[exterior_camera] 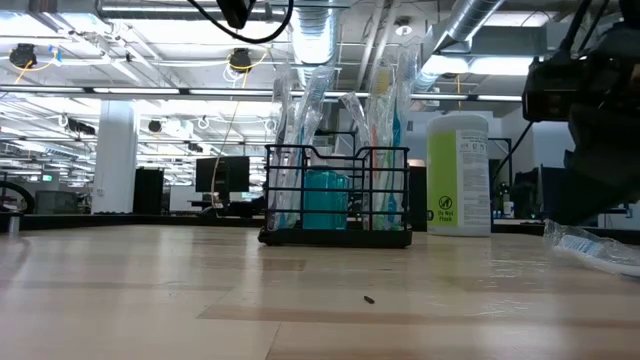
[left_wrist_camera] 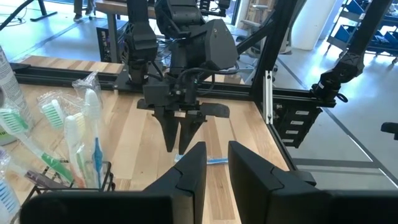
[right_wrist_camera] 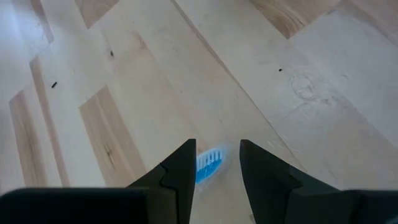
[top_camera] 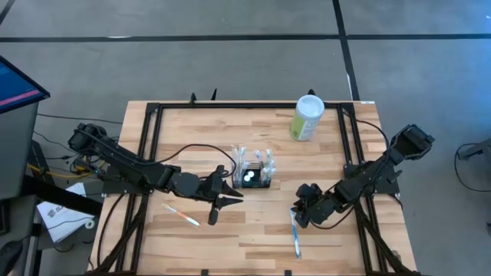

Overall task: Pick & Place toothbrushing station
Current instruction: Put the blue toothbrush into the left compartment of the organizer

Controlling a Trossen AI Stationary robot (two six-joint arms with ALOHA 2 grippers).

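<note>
Right gripper [right_wrist_camera: 214,163] slants down at the pale wooden table [top_camera: 230,238], jaws apart and empty, straddling the bristle head of a blue toothbrush [right_wrist_camera: 209,164] that lies flat on the boards. From above I see that brush [top_camera: 295,234] near the table's front edge, so I judge it not yet picked.

Small black wire-mesh caddy [top_camera: 255,175] stands mid-table, upright, already holding several wrapped brushes and a teal cup [exterior_camera: 325,200]. Left gripper [top_camera: 222,201] hangs just beside the caddy on its left, jaws slightly apart, nothing between them. A second loose toothbrush, white-handled [top_camera: 181,215], lies by the left arm.

Pale-green cylindrical canister with white lid [top_camera: 308,117] stands at the back, well apart.

Judgement: partly stocked; two brushes left.
</note>
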